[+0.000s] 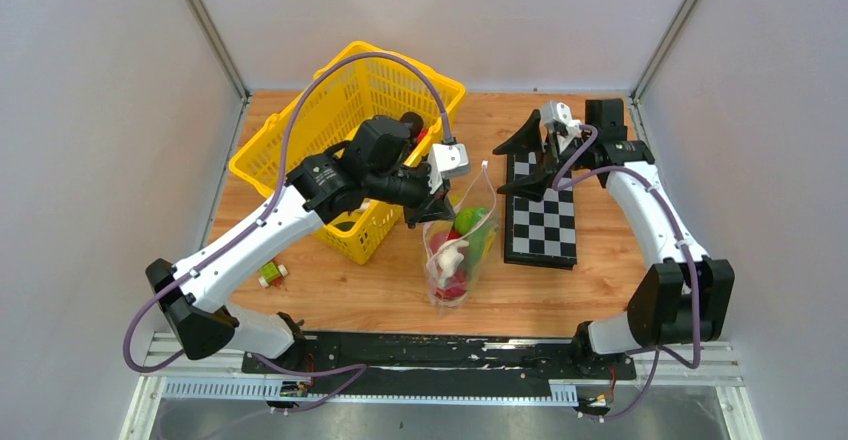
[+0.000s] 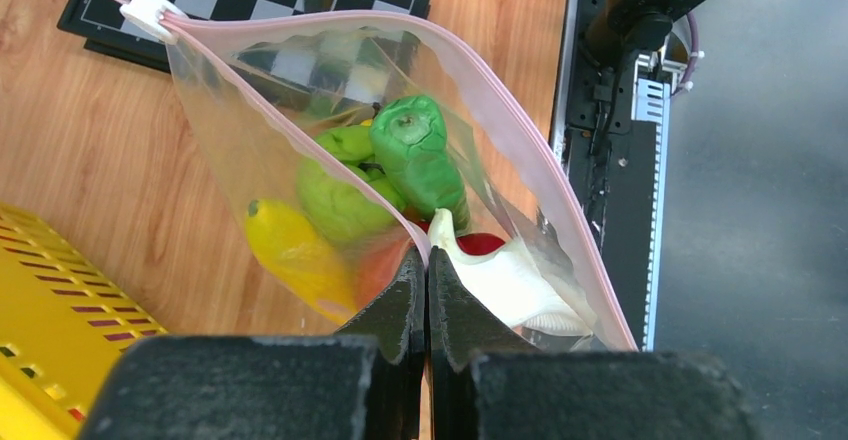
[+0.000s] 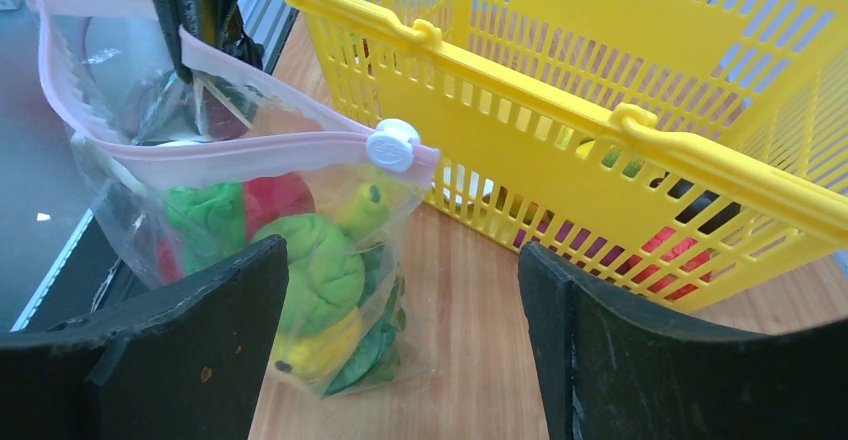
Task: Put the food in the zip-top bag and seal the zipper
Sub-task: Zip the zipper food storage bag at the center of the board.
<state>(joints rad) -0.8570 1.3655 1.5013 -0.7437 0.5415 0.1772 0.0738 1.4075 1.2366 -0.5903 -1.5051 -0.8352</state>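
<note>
The clear zip-top bag (image 1: pixel 458 260) stands upright on the table with its mouth open. Inside are toy foods: green lettuce (image 2: pixel 420 155), a yellow fruit (image 2: pixel 290 245), a red fruit (image 2: pixel 480 243) and a white piece (image 2: pixel 505 285). My left gripper (image 1: pixel 432 210) is shut on the near side of the pink zipper (image 2: pixel 520 130) and holds the bag up. A white slider (image 3: pixel 392 145) sits at the zipper's far end. My right gripper (image 1: pixel 520 165) is open and empty beside the bag, facing the slider; its jaws stand wide apart in the right wrist view (image 3: pixel 400 260).
A yellow mesh basket (image 1: pixel 350 125) with more toys stands at the back left, close behind the left gripper. A chessboard (image 1: pixel 542 222) lies right of the bag, under the right gripper. A small toy block (image 1: pixel 270 275) lies near the front left.
</note>
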